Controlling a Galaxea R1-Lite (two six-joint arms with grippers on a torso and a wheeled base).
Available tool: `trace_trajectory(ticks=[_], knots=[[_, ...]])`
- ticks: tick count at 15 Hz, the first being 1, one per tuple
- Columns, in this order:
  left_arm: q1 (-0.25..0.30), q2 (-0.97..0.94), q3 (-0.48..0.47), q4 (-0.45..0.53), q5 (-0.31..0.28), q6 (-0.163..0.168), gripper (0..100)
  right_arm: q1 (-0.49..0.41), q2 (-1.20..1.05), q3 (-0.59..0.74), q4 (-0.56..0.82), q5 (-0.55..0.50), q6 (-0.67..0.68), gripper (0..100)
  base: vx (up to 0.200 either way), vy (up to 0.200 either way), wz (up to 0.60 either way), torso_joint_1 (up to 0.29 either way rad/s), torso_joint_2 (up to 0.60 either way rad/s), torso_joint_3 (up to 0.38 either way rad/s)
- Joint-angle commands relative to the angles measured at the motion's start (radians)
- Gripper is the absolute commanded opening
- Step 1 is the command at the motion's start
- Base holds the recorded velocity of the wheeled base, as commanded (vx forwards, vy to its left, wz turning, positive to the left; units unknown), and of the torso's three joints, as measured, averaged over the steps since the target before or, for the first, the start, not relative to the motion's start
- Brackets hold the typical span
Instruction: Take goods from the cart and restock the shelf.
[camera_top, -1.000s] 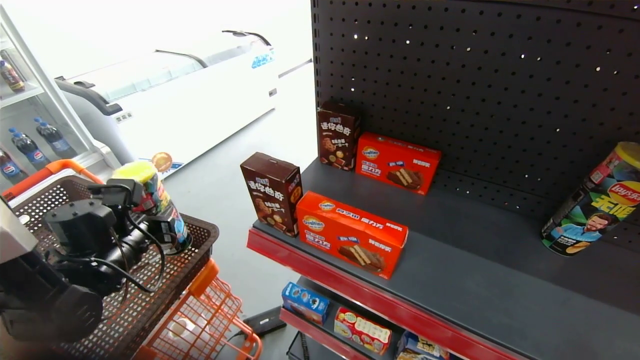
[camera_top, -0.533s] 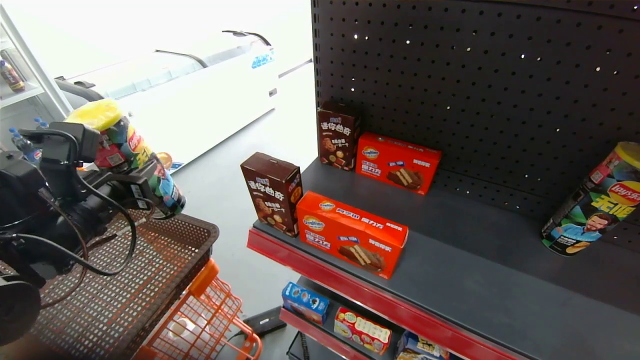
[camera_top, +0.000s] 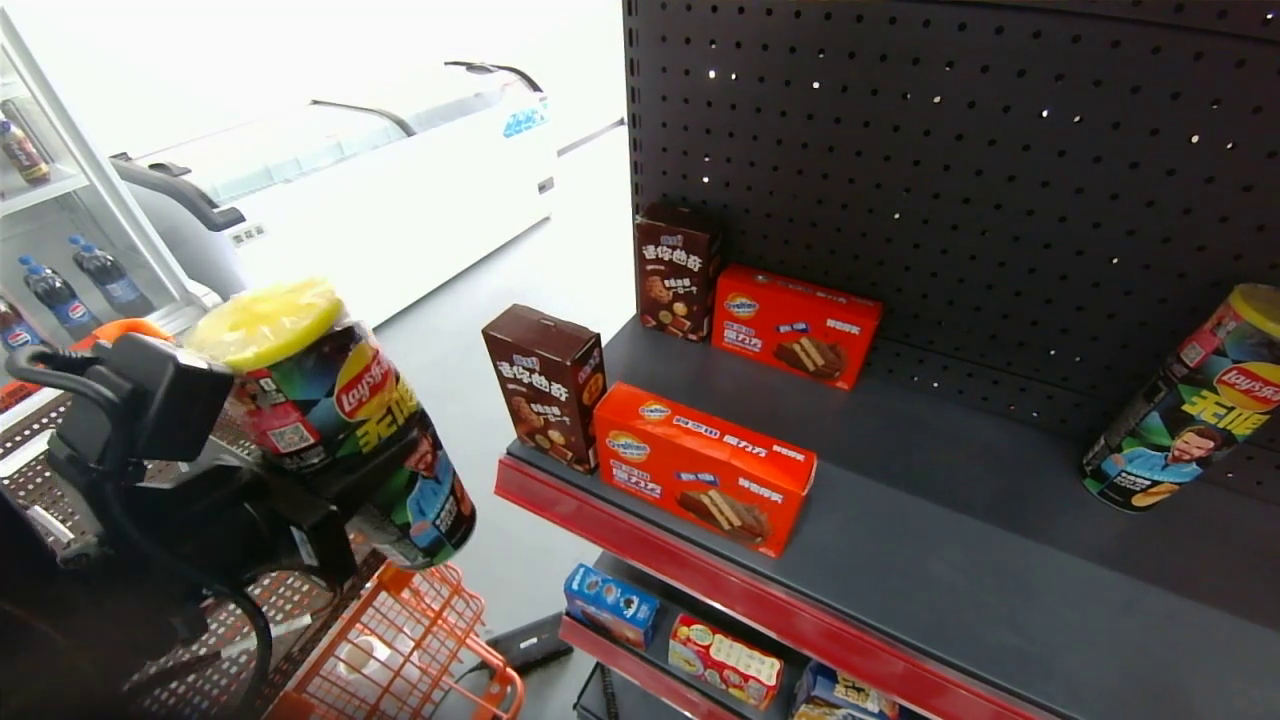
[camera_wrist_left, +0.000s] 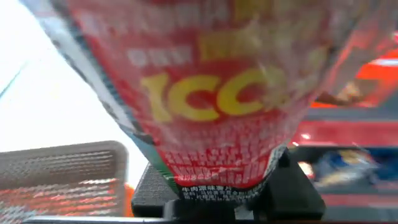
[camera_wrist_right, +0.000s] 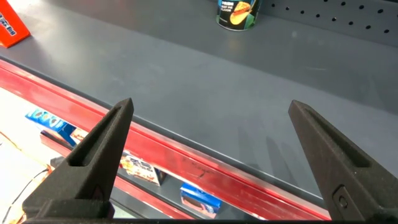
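Lifted clear of the cart (camera_top: 400, 640) since a second ago, the chip can (camera_top: 340, 410) is now lower left in the head view, tilted and clamped in your left end effector (camera_top: 330, 490). Swing it right over the red lip onto the bare shelf (camera_top: 950, 540). Stand it upright near the matching can (camera_top: 1185, 400). Your right end effector (camera_wrist_right: 211, 155) hangs spread and empty.

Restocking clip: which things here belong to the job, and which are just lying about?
Job: yellow-lidded cylindrical crisp can, clamped in left gripper; orange wire cart; dark grey metal shelf; open right gripper.
Lying about: white chest freezer; glass-fronted drinks cooler; front orange cardboard box, already shelved.
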Motion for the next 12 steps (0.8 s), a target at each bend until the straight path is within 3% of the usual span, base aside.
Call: trace_trajectory(ticks=[1,4,6,12], knots=[[-0.120,-0.071,0.014,0.029,0.000,0.001,0,0.000,0.000,0.000,0.000,0.000,0.000,100,0.000,0.000,0.00,0.000,0.00,0.000],[-0.197,-0.068,0.020,0.025,-0.018,-0.006,0,0.000,0.000,0.000,0.000,0.000,0.000,100,0.000,0.000,0.00,0.000,0.00,0.000],[-0.202,-0.051,0.041,-0.001,-0.055,-0.018,0,0.000,0.000,0.000,0.000,0.000,0.000,100,0.000,0.000,0.00,0.000,0.00,0.000],[-0.335,0.112,-0.141,-0.035,-0.056,-0.026,0,0.000,0.000,0.000,0.000,0.000,0.000,100,0.000,0.000,0.00,0.000,0.00,0.000]])
